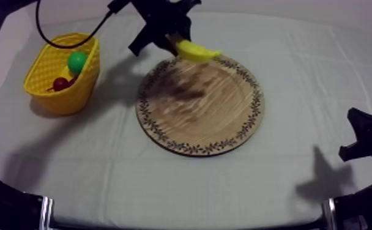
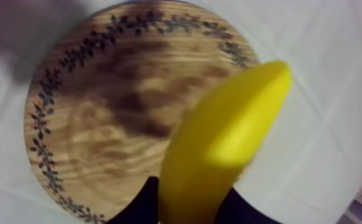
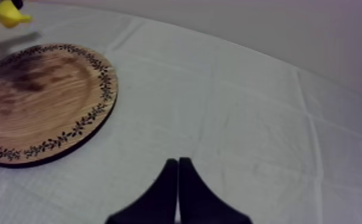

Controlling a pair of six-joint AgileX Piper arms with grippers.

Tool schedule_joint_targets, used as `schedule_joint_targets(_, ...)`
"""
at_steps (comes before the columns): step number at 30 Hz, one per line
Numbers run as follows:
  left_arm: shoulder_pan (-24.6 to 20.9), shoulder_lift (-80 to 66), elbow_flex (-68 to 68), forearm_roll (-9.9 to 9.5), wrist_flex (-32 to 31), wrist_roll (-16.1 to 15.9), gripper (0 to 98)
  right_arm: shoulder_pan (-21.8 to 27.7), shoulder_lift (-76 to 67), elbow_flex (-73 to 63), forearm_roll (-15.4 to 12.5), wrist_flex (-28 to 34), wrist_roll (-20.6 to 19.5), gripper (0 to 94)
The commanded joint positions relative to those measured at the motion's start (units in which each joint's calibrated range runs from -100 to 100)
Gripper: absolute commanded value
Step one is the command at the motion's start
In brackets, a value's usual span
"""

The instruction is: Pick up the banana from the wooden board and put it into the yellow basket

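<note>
Banana [image 1: 197,52] hangs clamped in my left jaws over the wooden board [image 1: 204,119]; right jaws pressed together.

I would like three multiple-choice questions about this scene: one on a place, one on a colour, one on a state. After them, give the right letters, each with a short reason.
1. Where is the yellow toy banana?
A. Held by the left end effector over the far side of the round wooden board
B. Lying flat in the middle of the board
C. On the cloth beside the right arm

2. What colours are the toy fruits in the yellow lattice basket?
A. Blue and white
B. Green and red
C. Purple and orange

3. How is the right end effector?
A. Open wide
B. Shut on a pear
C. Shut on nothing

Answers:
1 A: the banana sits between the black fingers, above the board.
2 B: a green fruit and a small red fruit lie inside.
3 C: it forms a narrow closed wedge over the grey-white cloth.
</note>
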Motion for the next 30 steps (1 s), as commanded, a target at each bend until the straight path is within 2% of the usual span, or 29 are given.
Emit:
schedule_joint_targets(1,0.14,-2.23,-0.18,-0.05,0.39,0.31,17.6,-0.01,0.00,0.05,-0.02,0.00,-0.01,0.2)
schedule_joint_targets(4,0.16,-4.53,0.05,-0.17,0.94,0.29,17.7,-0.01,0.00,0.05,-0.02,0.00,-0.01,0.2)
schedule_joint_targets(7,-0.29,-6.49,1.47,-0.26,1.09,-1.05,17.7,-0.01,0.00,0.05,-0.02,0.00,-0.01,0.2)
schedule_joint_targets(20,-8.12,-14.68,14.88,-1.46,0.99,-15.29,18.0,-0.01,0.00,0.05,-0.02,0.00,-0.01,0.2)
schedule_joint_targets(30,-16.83,-20.20,21.84,-4.85,6.68,-24.89,18.4,-0.01,0.00,0.05,-0.02,0.00,-0.01,0.2)
